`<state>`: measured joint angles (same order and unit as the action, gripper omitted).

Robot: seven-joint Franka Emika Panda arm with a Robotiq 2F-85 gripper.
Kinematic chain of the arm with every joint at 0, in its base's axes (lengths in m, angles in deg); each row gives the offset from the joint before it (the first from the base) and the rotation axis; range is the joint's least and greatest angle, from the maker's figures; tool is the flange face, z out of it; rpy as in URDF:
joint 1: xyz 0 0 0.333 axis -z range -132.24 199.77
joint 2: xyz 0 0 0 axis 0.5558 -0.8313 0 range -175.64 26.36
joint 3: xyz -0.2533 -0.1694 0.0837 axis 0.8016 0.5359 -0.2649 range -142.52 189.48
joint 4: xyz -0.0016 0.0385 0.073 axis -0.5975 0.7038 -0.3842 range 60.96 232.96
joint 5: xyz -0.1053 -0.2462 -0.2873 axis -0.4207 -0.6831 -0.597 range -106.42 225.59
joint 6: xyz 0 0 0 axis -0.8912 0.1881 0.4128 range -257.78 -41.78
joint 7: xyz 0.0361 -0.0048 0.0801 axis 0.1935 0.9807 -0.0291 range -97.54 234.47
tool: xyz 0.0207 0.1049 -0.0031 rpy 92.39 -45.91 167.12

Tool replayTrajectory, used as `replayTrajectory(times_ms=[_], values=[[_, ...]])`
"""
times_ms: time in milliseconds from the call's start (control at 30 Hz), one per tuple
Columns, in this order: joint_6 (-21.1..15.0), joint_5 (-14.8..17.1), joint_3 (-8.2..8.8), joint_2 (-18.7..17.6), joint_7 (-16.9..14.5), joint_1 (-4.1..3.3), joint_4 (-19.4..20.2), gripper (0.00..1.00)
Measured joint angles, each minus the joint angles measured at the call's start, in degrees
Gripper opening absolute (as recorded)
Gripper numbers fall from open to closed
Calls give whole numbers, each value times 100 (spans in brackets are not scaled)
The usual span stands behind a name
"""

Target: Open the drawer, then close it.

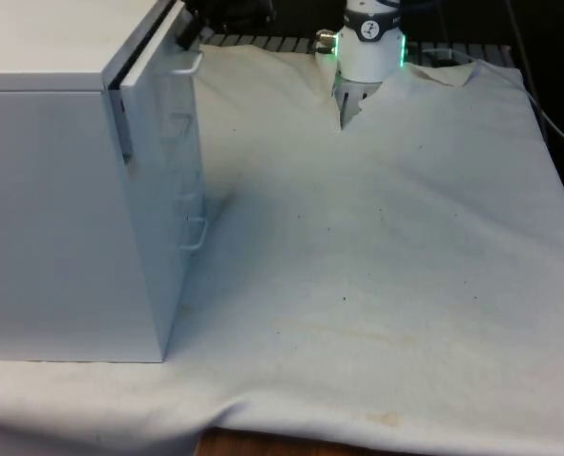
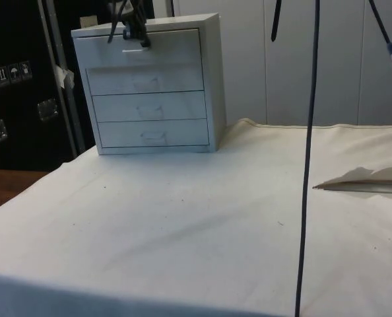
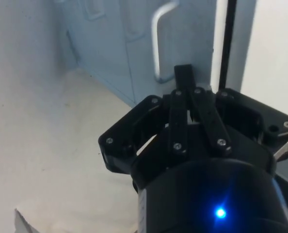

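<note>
we see the white chest of drawers (image 2: 148, 82) standing at the front view's left, its top drawer (image 2: 138, 47) pulled slightly out. our gripper (image 3: 184, 80) sits at that drawer's thin wire handle (image 3: 159, 41), its jaws drawn together with nothing clamped between them. we judge the drawer light and stiff, sliding easily on its runners; the smooth handle looks slippery, so pushing flat on the drawer front suits closing.

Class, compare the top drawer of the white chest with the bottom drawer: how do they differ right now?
The top drawer juts slightly out, a dark gap beside it; the bottom drawer sits flush. The gripper is at the top drawer's handle; nothing is near the bottom drawer's handle. Both are white with similar handles.
</note>
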<state>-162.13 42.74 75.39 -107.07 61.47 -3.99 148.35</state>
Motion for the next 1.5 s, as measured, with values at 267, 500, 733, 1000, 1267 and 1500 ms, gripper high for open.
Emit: replayTrajectory(times_ms=[267, 500, 733, 1000, 1267, 1500], values=[[-23, 149, 103, -57, -189, 86, -40, 0], [-11, 418, 195, -143, -355, 109, -120, 0], [-6, 596, 206, -143, -350, 115, -126, 0], [11, 871, 212, -126, -332, 63, -132, 0], [34, 1180, 195, -97, -315, -11, -132, 0], [57, 1432, 189, -69, -304, -92, -132, 0]])
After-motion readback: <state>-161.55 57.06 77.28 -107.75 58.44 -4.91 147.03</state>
